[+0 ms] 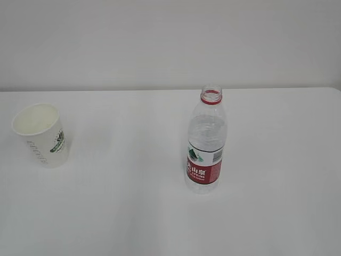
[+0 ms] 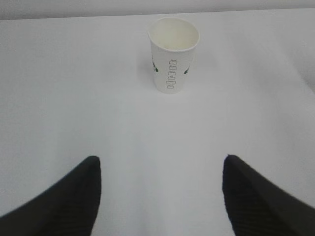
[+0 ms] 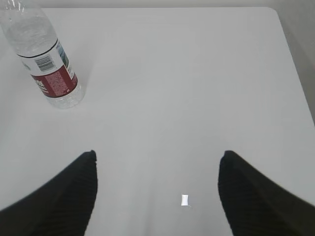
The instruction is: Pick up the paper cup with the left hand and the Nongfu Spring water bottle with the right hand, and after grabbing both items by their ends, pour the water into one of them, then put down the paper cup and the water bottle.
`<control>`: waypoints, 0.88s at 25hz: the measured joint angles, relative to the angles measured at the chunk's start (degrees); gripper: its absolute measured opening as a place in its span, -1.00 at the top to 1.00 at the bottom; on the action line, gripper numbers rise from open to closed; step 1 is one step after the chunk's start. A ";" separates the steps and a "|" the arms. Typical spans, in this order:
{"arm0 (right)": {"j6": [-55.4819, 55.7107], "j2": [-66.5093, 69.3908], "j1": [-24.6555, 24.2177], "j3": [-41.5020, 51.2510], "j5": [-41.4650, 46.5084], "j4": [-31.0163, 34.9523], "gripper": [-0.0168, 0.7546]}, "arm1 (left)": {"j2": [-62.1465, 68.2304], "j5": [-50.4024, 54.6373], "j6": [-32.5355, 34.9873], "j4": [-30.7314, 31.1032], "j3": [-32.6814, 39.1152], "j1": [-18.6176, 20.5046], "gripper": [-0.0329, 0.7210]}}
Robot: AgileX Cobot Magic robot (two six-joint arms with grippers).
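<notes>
Cup (image 1: 41,134) upright left on tabletop (image 1: 122,213), bottle (image 1: 206,143) upright, well apart. Left tool (image 2: 160,184) wide, empty; right tool (image 3: 157,182) wide, empty.

The clear ribbed plastic water bottle with the red-and-white label (image 3: 47,59) is cut off by the top edge of the right wrist view, so its neck and mouth are out of sight there; the small print on that label is too fine to read in either view; the grey lettering on the small white tapered paper cup (image 2: 173,54) is likewise too small to make out; the cup's inside bottom is hidden behind its own wall in the left wrist view; both arms lie outside the exterior view; the black left gripper (image 2: 160,194) and black right gripper (image 3: 157,189) show only two fingertips each, the rest cut off by the bottom edge; a tiny white fleck (image 3: 185,199) on the table is too small to identify.
</notes>
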 joint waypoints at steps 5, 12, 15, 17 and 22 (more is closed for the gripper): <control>0.00 0.00 0.00 0.00 0.00 0.00 -0.53 | 0.00 0.00 0.00 0.00 0.00 0.00 -0.57; 0.00 0.00 0.00 0.00 0.00 0.00 -0.53 | 0.00 0.00 0.00 0.00 0.00 0.00 -0.57; 0.00 0.00 0.00 0.00 0.00 0.00 -0.53 | 0.00 0.00 0.00 0.10 0.00 0.00 -0.57; 0.00 0.00 0.00 0.00 0.00 0.00 -0.53 | 0.00 0.00 0.00 0.10 0.00 0.00 -0.57; 0.00 0.00 0.00 0.00 0.00 0.00 -0.53 | 0.00 0.00 0.00 0.10 0.00 0.00 -0.57</control>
